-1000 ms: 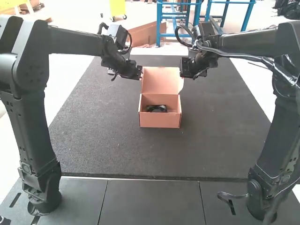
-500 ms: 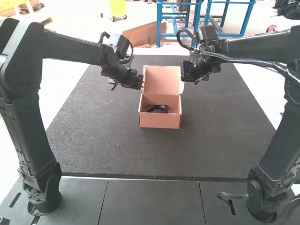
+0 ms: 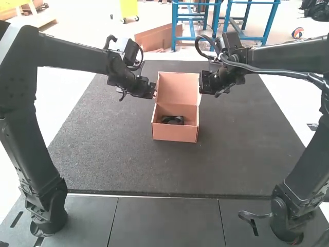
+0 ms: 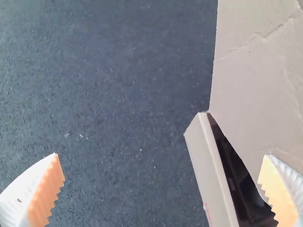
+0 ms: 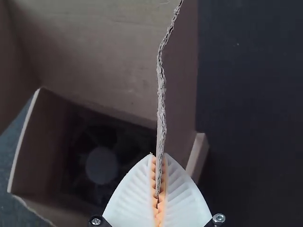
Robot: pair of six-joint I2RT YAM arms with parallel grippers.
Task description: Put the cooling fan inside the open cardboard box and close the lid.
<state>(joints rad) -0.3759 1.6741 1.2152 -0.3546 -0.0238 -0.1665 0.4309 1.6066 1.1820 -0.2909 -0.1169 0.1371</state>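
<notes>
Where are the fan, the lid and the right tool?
fan point(image 5: 100, 165), right wrist view, on its round hub.
lid point(image 3: 177, 88), high view, middle of its inner face.
right tool point(image 5: 158, 163), right wrist view, between its fingertips, shut on the lid's edge.

Box point(image 3: 175, 131): plain salmon-tan cardboard; greyer tan seen close up. Lid point(image 3: 177, 88): same tan, cut edge grey-brown. Fan point(image 5: 102, 165): black, w/ dull grey round hub. Mat point(image 3: 103, 144): charcoal, fine pale speckle. L fingers point(image 4: 40, 191): white, ribbed, orange pads w/ sawtooth edge. R fingers point(image 5: 135, 201): same white + orange. L arm point(image 3: 61, 51), R arm point(image 3: 288, 51): matte black/dark grey. Table point(image 3: 164, 221): dark grey panels, thin pale strip at mat's near edge.
</notes>
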